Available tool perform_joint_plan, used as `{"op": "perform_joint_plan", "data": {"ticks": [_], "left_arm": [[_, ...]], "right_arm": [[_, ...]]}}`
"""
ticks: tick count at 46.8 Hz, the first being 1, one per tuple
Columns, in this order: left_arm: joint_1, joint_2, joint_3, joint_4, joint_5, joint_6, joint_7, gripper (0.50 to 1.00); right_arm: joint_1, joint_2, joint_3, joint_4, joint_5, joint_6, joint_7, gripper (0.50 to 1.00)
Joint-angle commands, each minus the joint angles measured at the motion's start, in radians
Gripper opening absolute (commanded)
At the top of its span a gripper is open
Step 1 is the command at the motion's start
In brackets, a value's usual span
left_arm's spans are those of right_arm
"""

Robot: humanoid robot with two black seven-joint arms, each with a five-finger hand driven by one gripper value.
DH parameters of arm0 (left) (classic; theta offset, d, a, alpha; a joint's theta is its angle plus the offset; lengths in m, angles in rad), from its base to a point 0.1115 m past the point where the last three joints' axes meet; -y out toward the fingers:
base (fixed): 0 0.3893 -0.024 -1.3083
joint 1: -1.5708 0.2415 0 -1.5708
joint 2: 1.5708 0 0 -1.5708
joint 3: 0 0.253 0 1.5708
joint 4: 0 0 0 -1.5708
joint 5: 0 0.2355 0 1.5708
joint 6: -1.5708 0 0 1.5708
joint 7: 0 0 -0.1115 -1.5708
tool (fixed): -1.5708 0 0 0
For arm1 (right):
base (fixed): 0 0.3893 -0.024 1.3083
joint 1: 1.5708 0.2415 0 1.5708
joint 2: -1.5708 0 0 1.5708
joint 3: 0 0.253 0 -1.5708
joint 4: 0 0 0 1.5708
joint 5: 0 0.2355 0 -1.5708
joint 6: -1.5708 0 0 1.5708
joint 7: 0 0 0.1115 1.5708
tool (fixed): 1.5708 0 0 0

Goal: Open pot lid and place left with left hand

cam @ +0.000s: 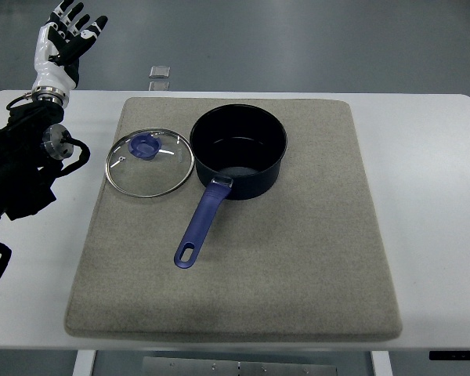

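Note:
A dark blue pot point(239, 150) stands uncovered on the grey mat point(298, 258), its blue handle point(203, 222) pointing toward the near left. The glass lid point(150, 162) with a blue knob point(144, 146) lies flat on the mat just left of the pot, its rim close to the pot's wall. My left hand point(69, 35) is raised beyond the table's far left corner, fingers spread and holding nothing, well away from the lid. The right arm does not show.
The white table point(431, 196) carries the mat. My left arm's black forearm and cables point(23, 168) lie over the table's left edge. A small grey plate point(160, 72) sits on the floor behind the table.

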Motion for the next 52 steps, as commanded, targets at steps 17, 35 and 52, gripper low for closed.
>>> {"op": "perform_joint_plan", "data": {"ticks": [17,35,52], "left_arm": [[-0.003,-0.006,-0.032,0.011,0.002,0.039,0.0,0.868],[-0.009,-0.005,-0.033,-0.001,0.005,0.101,0.0,0.992],[-0.006,-0.008,-0.033,-0.004,0.005,0.101,0.0,0.992]], "right_arm": [[0.0,0.0,0.001,0.0,0.0,0.0,0.0,0.917],[0.0,0.0,-0.001,0.0,0.0,0.0,0.0,0.917],[0.0,0.0,-0.001,0.012,-0.002,0.011,-0.001,0.917]]}}
